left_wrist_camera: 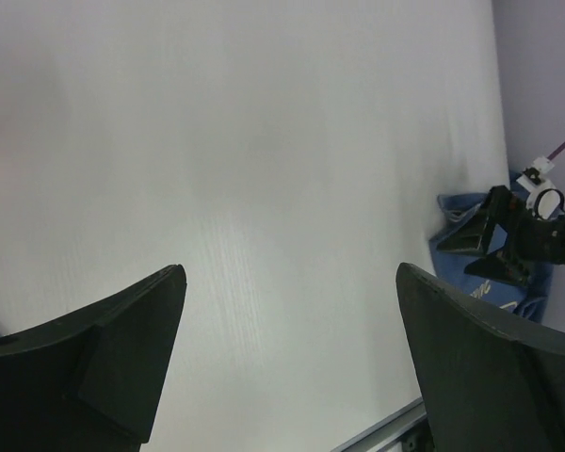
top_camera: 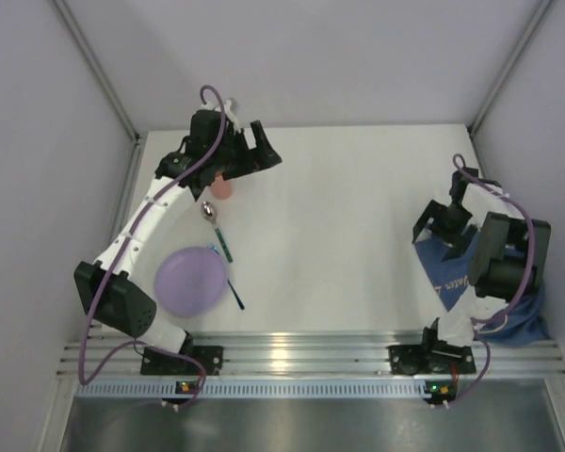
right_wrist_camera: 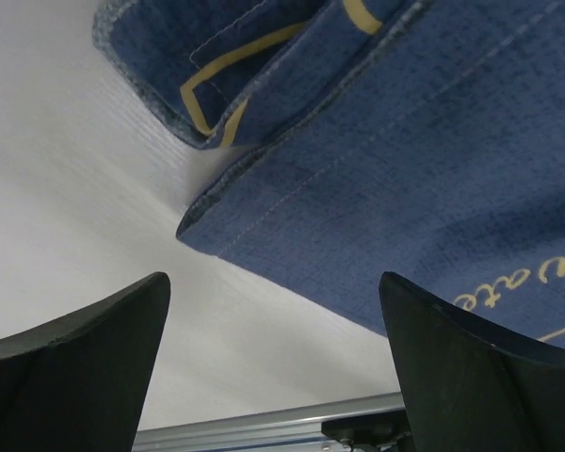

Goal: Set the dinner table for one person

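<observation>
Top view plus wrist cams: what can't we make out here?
1. Top view: pink item sits mostly under the left pincer, so its shape is unclear.
2. Top view: teal-handled cutlery is too small to tell fork from knife.
3. Top view: blue cloth is largely covered by the right arm.
4. Right wrist view: the cloth's yellow lettering is cut off by the frame edge.

1 purple plate (top_camera: 190, 280) near-left | 1 spoon (top_camera: 210, 215) just beyond | pink object (top_camera: 223, 187), possibly cup | blue cloth (top_camera: 444, 271) right
</observation>
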Motion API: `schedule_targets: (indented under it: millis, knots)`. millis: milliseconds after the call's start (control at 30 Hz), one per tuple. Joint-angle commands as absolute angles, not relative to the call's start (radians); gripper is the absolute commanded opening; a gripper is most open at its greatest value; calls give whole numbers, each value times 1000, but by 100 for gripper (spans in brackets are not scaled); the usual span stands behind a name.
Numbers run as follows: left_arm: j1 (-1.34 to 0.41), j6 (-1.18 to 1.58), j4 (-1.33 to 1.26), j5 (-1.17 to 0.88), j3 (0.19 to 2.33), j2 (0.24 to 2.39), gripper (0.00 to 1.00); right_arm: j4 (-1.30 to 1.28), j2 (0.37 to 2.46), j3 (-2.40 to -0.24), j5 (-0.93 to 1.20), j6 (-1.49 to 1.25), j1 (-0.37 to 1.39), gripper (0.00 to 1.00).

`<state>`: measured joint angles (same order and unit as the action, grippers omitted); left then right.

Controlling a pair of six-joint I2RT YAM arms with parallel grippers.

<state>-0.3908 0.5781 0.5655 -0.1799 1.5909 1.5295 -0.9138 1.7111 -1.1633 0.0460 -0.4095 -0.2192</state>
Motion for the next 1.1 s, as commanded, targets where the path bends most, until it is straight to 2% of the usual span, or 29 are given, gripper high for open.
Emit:
schedule_targets:
  millis: [0,133,167,233,267,333,367,400,433,533,633,833,900,933,967,1000,1067]
  knots:
    - [-388,535,637,-130,1546,1483,99,-862,1770,-1158,22,-403,-184,93]
    - [-388,512,653,-126,1537,1456,99,-819,1825,-1161,29,-407,-163,81]
    - [-388,509,655,-123,1537,1454,99,-815,1847,-1163,25,-407,-152,72]
    - [-388,505,664,-121,1540,1453,99,-801,1865,-1161,15,-407,-140,66]
    - [-388,503,666,-123,1543,1450,99,-795,1881,-1158,9,-407,-132,52]
    - [-390,503,666,-129,1542,1445,99,-782,1896,-1158,6,-408,-126,37]
    - [-390,503,667,-132,1542,1445,99,-781,1910,-1157,6,-410,-123,16]
    - [-390,500,667,-135,1542,1445,99,-782,1910,-1158,8,-417,-123,5]
    - [-390,499,669,-138,1540,1443,99,-782,1911,-1163,11,-417,-120,0]
    - [-393,497,670,-137,1532,1436,99,-819,1869,-1208,12,-423,-83,0]
    - [-406,499,672,-106,1531,1424,99,-905,1792,-1335,3,-437,38,0]
    - [-425,515,655,31,1514,1378,99,-1075,1781,-1687,-5,-486,470,0]
    - [-426,518,650,61,1502,1365,99,-1066,1795,-1709,72,-506,604,0]
    - [-426,517,647,64,1497,1355,99,-1040,1798,-1698,101,-509,638,5]
    - [-426,515,647,64,1491,1351,99,-1028,1799,-1687,136,-509,684,74]
    - [-426,512,647,64,1488,1350,99,-1019,1798,-1672,133,-515,701,99]
    - [-428,512,658,52,1476,1351,99,-1002,1780,-1620,117,-518,710,100]
